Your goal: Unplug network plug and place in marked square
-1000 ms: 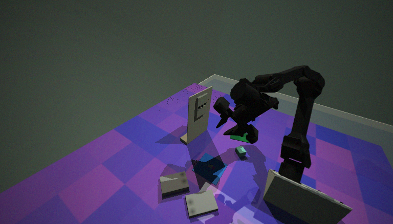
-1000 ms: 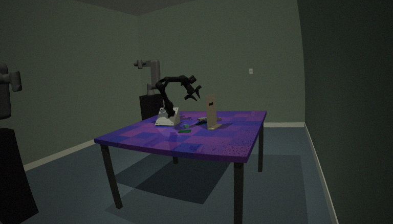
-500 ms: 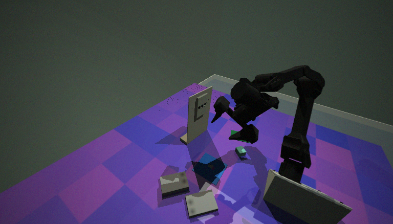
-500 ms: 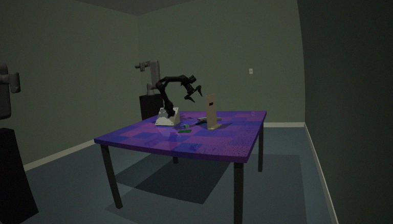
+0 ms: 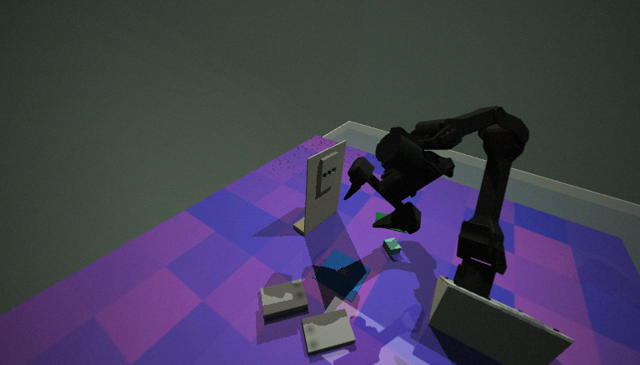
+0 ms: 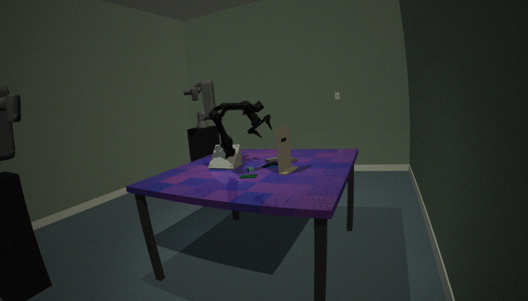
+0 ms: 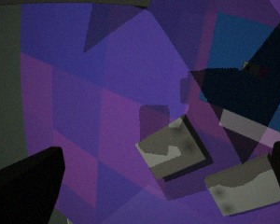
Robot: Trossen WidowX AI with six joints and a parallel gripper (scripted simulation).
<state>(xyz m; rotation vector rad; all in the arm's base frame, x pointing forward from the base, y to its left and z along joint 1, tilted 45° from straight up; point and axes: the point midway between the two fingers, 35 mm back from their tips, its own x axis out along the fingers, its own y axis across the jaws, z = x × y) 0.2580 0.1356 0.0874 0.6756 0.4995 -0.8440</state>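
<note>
The upright panel [image 5: 314,212] [image 6: 284,155] stands on the table, and its raised socket block [image 5: 329,159] shows several dark openings with no plug in them. The small dark plug [image 5: 346,271] [image 7: 255,69] lies on the blue square [image 5: 336,257] [image 7: 224,39], inside its edges and in shadow; its tab is too dark to make out. My gripper [image 5: 359,212] [image 6: 266,133] [image 7: 172,157] is wide open and empty. It hangs in the air on the arm's side of the panel, well above the table and apart from the plug and the panel.
Two flat grey blocks [image 5: 284,298] [image 5: 328,332] [image 7: 174,147] [image 7: 247,187] lie beside the blue square. A small pale green block [image 5: 392,245] [image 6: 250,169] and a flat green patch [image 5: 381,216] [image 6: 248,176] lie below the arm. The arm's wedge base [image 5: 495,326] [image 6: 223,162] stands behind.
</note>
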